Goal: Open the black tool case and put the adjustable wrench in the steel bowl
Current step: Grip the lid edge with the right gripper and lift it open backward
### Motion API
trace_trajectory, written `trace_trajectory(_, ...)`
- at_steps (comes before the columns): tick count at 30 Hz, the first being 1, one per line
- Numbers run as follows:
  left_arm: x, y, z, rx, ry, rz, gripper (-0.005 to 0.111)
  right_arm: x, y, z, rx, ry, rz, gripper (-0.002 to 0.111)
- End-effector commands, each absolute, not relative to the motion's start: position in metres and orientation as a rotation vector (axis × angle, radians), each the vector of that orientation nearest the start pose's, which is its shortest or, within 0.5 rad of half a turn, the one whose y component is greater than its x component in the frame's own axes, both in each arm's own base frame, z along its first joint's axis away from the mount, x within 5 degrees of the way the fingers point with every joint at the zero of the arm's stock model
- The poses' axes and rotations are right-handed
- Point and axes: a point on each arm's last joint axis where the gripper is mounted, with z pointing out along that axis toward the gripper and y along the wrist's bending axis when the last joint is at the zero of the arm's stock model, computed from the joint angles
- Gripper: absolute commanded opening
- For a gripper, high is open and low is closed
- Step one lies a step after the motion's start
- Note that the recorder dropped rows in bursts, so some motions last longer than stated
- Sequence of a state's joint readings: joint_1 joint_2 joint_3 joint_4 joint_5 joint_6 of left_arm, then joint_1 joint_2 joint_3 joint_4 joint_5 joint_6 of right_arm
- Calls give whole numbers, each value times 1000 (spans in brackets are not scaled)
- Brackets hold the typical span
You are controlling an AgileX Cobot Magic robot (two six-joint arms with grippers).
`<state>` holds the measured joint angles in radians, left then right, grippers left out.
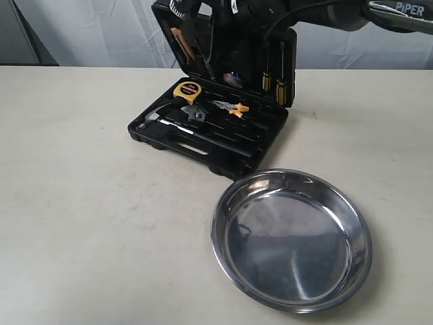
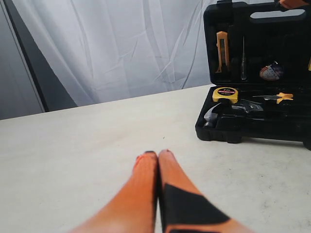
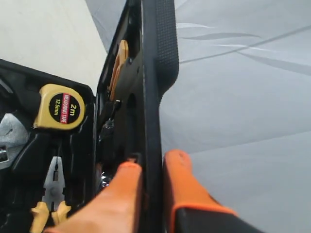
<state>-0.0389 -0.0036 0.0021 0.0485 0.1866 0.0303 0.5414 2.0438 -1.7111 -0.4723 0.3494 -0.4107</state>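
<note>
Your right gripper [image 3: 153, 162] pinches the upright lid of the black tool case [image 1: 183, 143] at upper centre, the adjustable wrench [image 1: 194, 114] lying in the tray below it; your left gripper [image 2: 158, 154] is closed, empty.

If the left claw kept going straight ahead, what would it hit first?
Probably nothing soon: the left gripper points over the table toward the white curtain; the black tool case sits aside. Depth is unclear.
</note>
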Motion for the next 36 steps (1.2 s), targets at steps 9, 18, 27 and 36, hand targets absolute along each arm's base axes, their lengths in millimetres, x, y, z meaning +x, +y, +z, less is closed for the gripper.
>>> trace_trajectory(9, 56, -2, 197, 92, 1662, 32, 0, 415, 248, 275, -1107, 1853, -78, -1)
trace_trajectory(18, 56, -2, 197, 92, 1662, 32, 0, 416, 241, 278, -1152, 1833, -150, -1)
trace_trajectory(27, 56, -2, 197, 92, 1662, 32, 0, 429, 222, 284, -1234, 1723, -348, -1)
trace_trajectory(36, 56, -2, 197, 92, 1662, 32, 0, 450, 184, 288, -1150, 1726, -401, -1)
